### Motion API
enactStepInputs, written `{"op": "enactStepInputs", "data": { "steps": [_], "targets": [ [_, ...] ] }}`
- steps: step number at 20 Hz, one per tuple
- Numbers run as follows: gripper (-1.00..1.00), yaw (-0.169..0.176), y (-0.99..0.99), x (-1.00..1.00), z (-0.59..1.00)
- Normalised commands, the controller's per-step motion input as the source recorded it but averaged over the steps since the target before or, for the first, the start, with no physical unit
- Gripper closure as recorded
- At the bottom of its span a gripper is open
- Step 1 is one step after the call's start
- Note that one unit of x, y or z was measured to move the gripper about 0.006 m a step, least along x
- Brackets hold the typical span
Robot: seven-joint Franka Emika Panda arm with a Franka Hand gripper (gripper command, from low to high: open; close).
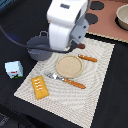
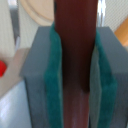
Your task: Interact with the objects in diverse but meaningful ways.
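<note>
In the wrist view my gripper (image 2: 76, 70) is shut on the brown sausage (image 2: 76, 60), which lies level between the teal pads (image 2: 52, 75). A bit of the red tomato (image 2: 2, 67) shows at the frame's edge. In the exterior view the gripper (image 1: 80, 44) hangs between the grey handled pot (image 1: 37, 47) and the tan plate (image 1: 69, 66), mostly hidden by the white arm. The yellow ridged bread piece (image 1: 39, 86) lies near the mat's front corner. The white-and-teal milk carton (image 1: 14, 69) stands off the mat at the exterior view's left.
An orange-handled fork (image 1: 65, 80) lies in front of the plate and a knife (image 1: 87, 58) behind it, on the striped mat (image 1: 95, 95). A bowl (image 1: 122, 17) sits on a pinkish board at the back right, next to dark discs (image 1: 95, 6).
</note>
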Motion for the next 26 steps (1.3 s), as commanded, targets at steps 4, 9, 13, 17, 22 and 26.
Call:
{"op": "enactStepInputs", "data": {
  "steps": [4,9,13,17,22,26],
  "targets": [
    [1.0,-0.051,-0.46,-0.79,-0.22],
    [1.0,-0.04,-0.16,-0.66,0.0],
    [1.0,-0.024,-0.05,-0.4,0.01],
    [1.0,-0.028,-0.06,-0.06,0.07],
    [1.0,0.0,-0.01,-0.29,0.0],
    [1.0,0.0,-0.06,0.03,0.0]
  ]
}}
